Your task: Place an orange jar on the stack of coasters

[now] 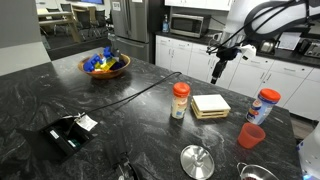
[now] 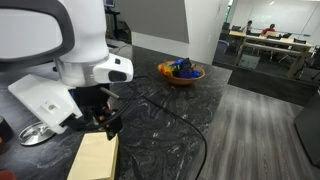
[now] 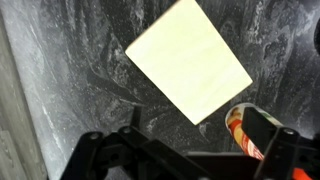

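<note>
Coasters (image 1: 210, 105): oblong, pale stack.
Jar (image 1: 180, 100): labelled cylinder, orange lid.
Counter (image 1: 100, 120): black veined stone.
Gripper (image 1: 218, 72): your jaws hung apart, empty.

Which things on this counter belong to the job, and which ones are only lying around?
For the job: orange jar, stack of coasters, gripper.

Lying about: bowl, red-lidded jar, orange-red cup, steel lid, black device.
</note>
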